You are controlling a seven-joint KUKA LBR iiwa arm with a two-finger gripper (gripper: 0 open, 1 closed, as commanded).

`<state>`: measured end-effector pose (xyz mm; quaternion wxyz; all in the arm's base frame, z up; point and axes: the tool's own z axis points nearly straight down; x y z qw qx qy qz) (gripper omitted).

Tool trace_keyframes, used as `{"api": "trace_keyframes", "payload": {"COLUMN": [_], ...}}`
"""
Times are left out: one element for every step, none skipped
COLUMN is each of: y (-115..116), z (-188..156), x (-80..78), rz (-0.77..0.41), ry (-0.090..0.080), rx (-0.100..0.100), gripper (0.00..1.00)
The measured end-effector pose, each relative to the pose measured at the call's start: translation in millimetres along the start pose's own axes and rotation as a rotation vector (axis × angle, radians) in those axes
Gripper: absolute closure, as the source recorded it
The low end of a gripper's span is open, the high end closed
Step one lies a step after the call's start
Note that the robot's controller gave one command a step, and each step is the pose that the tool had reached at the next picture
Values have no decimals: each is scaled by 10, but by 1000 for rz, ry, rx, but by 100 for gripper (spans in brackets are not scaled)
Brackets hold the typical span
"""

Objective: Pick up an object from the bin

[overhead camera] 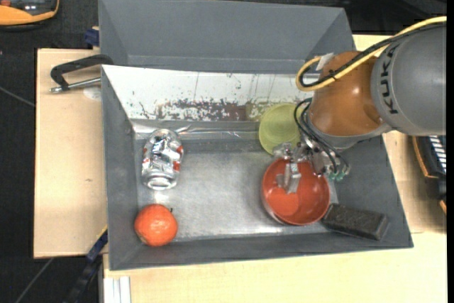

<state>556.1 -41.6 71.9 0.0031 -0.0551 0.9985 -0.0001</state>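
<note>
My gripper [289,174] is down at the right of the bin's floor, over the far left part of a round red bowl [301,204]. Metal parts of it reach inside the bowl's rim. Just behind the gripper, against the bin's back wall, lies a yellow-green rounded cup [275,125], partly hidden by the arm. A flat black block [357,221] rests at the bowl's right, in the bin's front right corner.
A crushed silver can with red and blue print [162,159] lies at the left of the floor. An orange-red ball [156,225] sits in the front left corner. The arm with its orange cover and cables comes in from the right.
</note>
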Motion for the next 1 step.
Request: {"api": "trace_keyframes", "payload": {"y": [173], "z": [-1335], "x": [-148], "rz": [103], "ry": [-14], "rx": [0], "gripper": [100]}}
